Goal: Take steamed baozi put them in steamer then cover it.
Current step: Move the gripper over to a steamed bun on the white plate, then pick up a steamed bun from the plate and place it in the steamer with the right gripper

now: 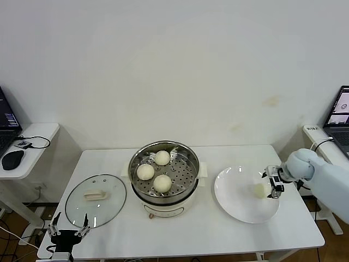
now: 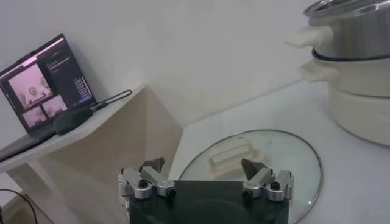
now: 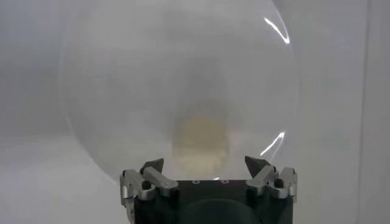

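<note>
On the white surface the steamer stands in the middle, its shiny steel pot open on the cream-white base, and three steamed baozi lie on the perforated tray inside: one toward the back, one toward the robot's left and one nearer the front. The fourth baozi sits on the white plate, which lies to the right of the steamer and apart from it. The right gripper is over the plate's right side, just beside that baozi; in the right wrist view its fingers are spread wide with the pale bun lying ahead of them, between their line but not clasped, though the bun is blurred there and whether a fingertip touches it cannot be told. The cover, a clear glass lid with a metal rim and a cream-white bar handle, lies flat on the surface to the left of the steamer, near it but not touching. The left gripper is parked well above the front left edge of the surface, just before the cover's rim; the left wrist view shows its fingers held wide apart and empty, with the cover and the steamer beyond it. A laptop and a black mouse rest on a side shelf to the left.
</note>
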Tool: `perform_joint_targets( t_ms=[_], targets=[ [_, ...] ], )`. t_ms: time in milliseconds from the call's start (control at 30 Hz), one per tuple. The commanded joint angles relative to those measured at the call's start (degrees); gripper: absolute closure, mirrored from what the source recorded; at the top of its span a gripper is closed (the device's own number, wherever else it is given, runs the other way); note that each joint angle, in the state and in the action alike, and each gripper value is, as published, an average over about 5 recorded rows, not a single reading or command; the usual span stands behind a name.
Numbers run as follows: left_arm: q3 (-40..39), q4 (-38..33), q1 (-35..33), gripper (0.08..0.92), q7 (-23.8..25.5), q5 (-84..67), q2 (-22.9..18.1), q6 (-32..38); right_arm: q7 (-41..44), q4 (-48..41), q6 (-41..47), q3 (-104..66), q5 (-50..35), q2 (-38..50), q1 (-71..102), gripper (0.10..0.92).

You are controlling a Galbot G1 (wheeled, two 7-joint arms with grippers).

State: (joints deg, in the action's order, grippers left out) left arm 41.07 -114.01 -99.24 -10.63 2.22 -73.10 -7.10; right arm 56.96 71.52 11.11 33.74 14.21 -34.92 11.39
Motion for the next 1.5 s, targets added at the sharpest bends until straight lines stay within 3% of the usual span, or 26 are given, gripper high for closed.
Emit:
perform_joint_targets(
  t_ms=[33,967,1333,1500],
  targets=[
    [0.0,0.1,0.0,0.177,0.0,0.0,-0.1,0.0,-0.7,-3.8,0.1,-1.8,1.7,-4.0,2.0,0.221],
    [-0.4,0.2,0.1,0.177,-0.1,0.0,-0.3,0.1,3.0,-1.8,-0.1,0.5,0.8,-1.1,-1.2,0.453],
    [-0.8,-0.4,0.6,0.177,0.2,0.0,0.0,-0.2,5.4,8.9,5.0,14.4,-13.9,4.5,-21.0,0.472],
    [-1.6,-0.4,1.3,0.177,0.3,0.0,0.1,-0.3,4.7,13.2,8.1,25.0,-23.0,2.5,-35.9,0.468]
  ],
)
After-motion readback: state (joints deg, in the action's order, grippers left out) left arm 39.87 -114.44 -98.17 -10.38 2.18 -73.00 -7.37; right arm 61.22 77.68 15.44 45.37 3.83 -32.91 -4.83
